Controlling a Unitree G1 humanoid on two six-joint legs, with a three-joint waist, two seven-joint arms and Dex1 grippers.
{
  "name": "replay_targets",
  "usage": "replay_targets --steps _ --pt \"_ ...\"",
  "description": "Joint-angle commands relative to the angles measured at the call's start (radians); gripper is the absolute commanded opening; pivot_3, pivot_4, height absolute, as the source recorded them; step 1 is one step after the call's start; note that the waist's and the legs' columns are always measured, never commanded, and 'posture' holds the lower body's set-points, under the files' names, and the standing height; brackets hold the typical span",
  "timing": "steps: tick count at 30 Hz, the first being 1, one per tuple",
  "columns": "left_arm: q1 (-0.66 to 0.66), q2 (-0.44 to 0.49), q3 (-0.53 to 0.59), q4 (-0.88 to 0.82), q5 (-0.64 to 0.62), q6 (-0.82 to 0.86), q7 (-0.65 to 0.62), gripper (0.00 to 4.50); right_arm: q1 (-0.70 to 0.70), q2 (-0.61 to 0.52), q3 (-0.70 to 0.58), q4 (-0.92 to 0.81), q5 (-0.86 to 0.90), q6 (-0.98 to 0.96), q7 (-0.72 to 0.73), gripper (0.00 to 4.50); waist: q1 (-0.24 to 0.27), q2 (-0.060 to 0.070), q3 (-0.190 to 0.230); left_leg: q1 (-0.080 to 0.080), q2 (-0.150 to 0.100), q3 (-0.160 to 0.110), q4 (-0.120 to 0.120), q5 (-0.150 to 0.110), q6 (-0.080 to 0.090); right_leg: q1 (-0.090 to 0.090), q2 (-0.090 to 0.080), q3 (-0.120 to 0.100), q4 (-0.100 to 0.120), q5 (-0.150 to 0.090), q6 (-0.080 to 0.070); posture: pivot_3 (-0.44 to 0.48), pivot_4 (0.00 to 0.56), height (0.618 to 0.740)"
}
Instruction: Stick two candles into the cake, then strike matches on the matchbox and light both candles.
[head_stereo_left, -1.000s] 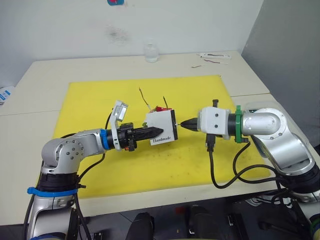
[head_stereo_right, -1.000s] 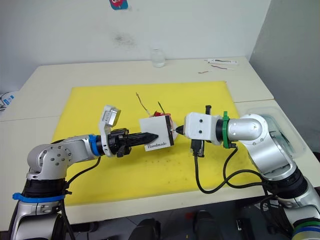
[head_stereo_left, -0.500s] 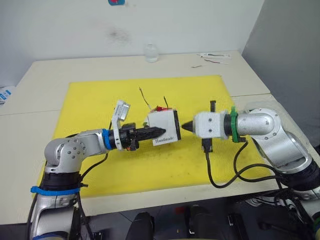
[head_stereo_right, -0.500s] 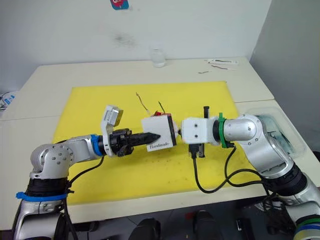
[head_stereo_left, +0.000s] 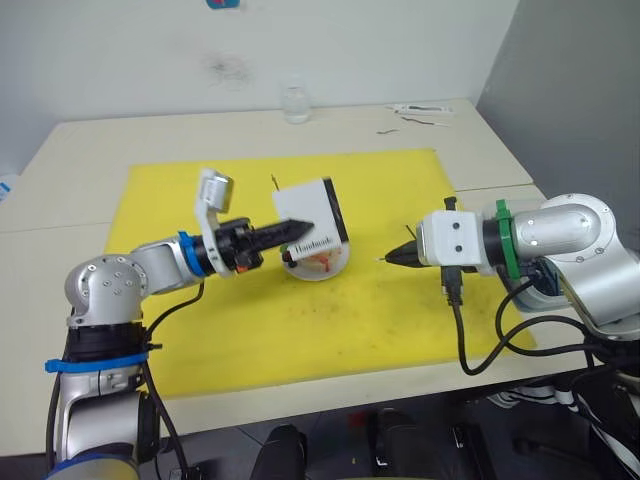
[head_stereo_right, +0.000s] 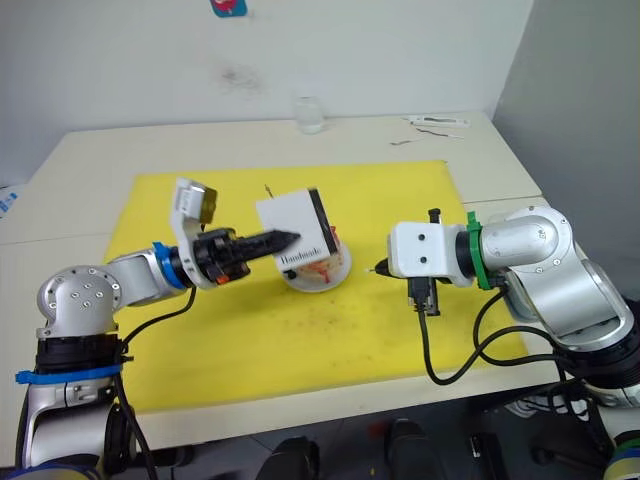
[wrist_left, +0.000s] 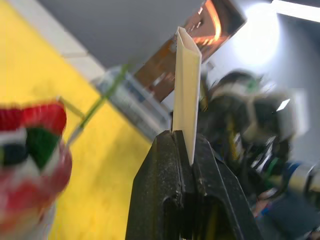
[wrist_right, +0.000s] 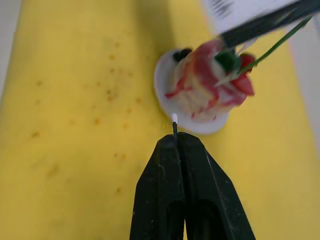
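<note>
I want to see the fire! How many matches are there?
1: a thin dark match with a white tip, pinched in the right hand, pointing at the small pink-and-white cake. Another may be hidden.

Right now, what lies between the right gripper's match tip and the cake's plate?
Only bare yellow mat. In the left eye view, the right gripper holds its match short of the plate under the cake; nothing sits in that gap.

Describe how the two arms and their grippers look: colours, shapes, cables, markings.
Both arms are silver-grey with rounded joint housings. The left arm has a blue ring at the wrist and blue tape lower down; the right arm has a green ring behind a white boxy wrist block. Black cables loop under each. The left gripper and right gripper have black, tapered jaws.
</note>
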Motion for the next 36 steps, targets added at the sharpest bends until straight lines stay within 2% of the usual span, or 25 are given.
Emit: replay_targets --steps 1,22,36 --pt "0.009 0.013 -0.017 -0.083 0.010 -0.022 -0.024 0.00 -0.032 0.005 -0.039 -0.015 -0.005 -0.005 -0.041 0.02 0.007 0.000 0.000 0.000 0.000 0.000 0.000 0.000 0.000 0.001 0.000 0.000 0.000 0.000 0.000 0.000 0.150 0.740" --pt "-0.003 -0.040 -0.043 -0.075 0.060 -0.036 0.010 0.00 -0.081 0.071 -0.015 -0.033 -0.007 0.009 -0.125 0.02 0.004 0.000 0.000 0.000 -0.001 0.000 0.000 0.000 0.000 0.001 -0.001 0.000 -0.001 0.000 0.001 0.000 0.150 0.740" --pt "-0.016 -0.047 -0.038 -0.054 0.066 -0.036 0.019 0.00 -0.064 0.061 -0.005 -0.041 -0.020 0.006 -0.132 0.02 0.004 0.000 0.000 0.000 -0.001 0.000 0.000 0.000 0.000 0.001 -0.001 0.000 -0.001 0.000 0.001 0.000 0.150 0.740"
